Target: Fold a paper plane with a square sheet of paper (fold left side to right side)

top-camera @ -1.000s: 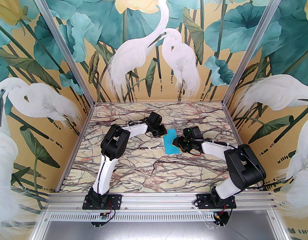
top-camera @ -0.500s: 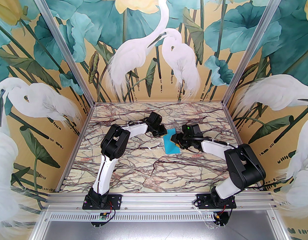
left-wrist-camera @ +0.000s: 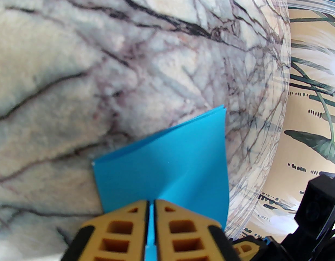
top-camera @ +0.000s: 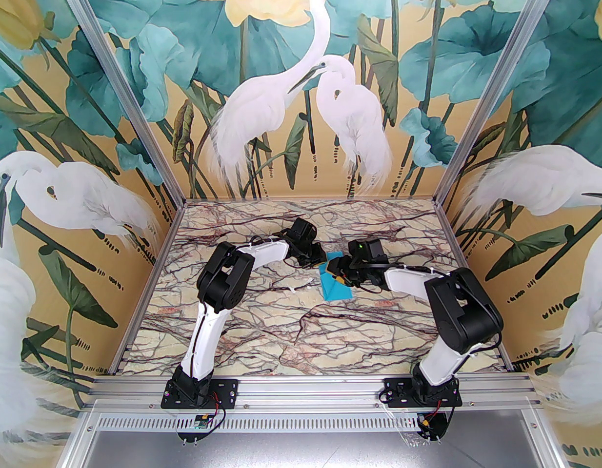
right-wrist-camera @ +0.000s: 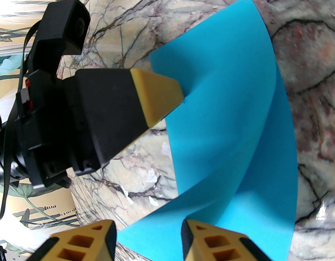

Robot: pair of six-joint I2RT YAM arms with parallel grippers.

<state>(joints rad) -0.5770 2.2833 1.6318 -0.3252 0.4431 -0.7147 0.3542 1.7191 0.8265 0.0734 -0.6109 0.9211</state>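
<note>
The square sheet of paper (top-camera: 336, 290) is found mid-frame on the marble tabletop (top-camera: 262, 329), bent upward along one edge. The paper is pressed down by the left gripper (left-wrist-camera: 151, 201); the right gripper (right-wrist-camera: 149, 223) is held with jaws apart above the sheet

paper (right-wrist-camera: 232, 118) cut off below; table (left-wrist-camera: 75, 64) blurred
</note>
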